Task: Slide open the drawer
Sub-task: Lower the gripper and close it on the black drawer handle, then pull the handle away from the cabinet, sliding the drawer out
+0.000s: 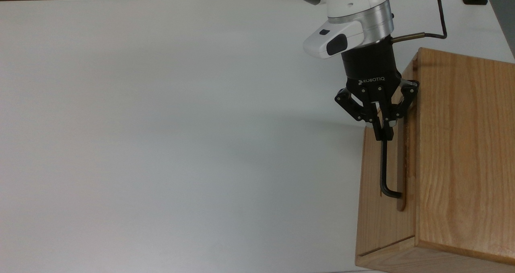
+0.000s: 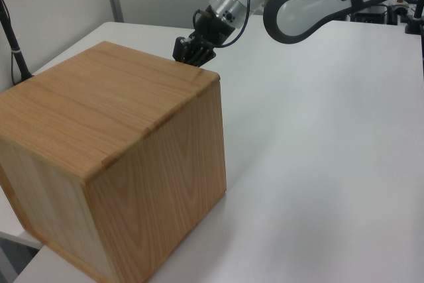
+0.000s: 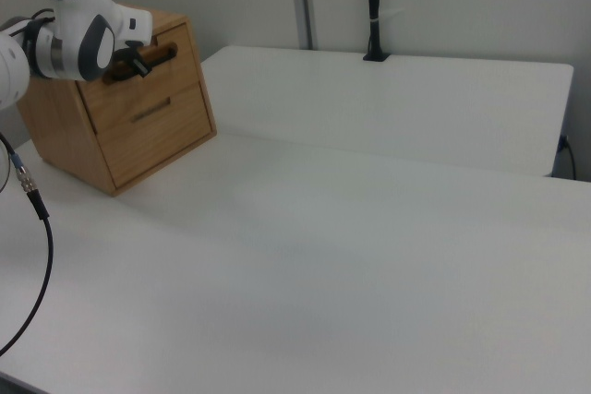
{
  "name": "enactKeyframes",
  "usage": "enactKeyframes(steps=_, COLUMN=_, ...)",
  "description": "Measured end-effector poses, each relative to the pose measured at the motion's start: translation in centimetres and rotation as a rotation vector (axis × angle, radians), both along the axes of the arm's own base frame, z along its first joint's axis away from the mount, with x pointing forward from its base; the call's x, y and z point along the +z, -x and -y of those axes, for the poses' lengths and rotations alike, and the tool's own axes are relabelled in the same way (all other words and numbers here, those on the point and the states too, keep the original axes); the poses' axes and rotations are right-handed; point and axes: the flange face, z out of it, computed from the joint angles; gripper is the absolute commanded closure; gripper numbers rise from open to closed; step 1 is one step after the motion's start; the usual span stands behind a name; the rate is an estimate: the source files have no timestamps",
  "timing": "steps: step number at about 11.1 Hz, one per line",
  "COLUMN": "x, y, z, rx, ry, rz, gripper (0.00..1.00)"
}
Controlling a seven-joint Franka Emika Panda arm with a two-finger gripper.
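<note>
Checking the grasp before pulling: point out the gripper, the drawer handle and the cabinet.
gripper (image 1: 384, 135): top view, between its fingertips.
drawer handle (image 1: 383, 172): top view, mid-bar.
cabinet (image 1: 462, 152): top view, top panel.

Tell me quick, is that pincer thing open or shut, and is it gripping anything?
Pincer: shut on the black bar handle of the drawer, near the handle's upper end in the top view.

Bright, even light, perhaps from overhead; a soft shadow on the white table (image 1: 161, 124).
</note>
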Motion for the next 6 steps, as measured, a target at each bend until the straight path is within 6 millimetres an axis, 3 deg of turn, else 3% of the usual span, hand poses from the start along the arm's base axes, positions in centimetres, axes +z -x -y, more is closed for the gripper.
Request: enactKeyframes(steps=6, x=0.1, y=-0.9, z=2.6, rx=0.008, ry=0.035, rz=0.019, gripper=1.0)
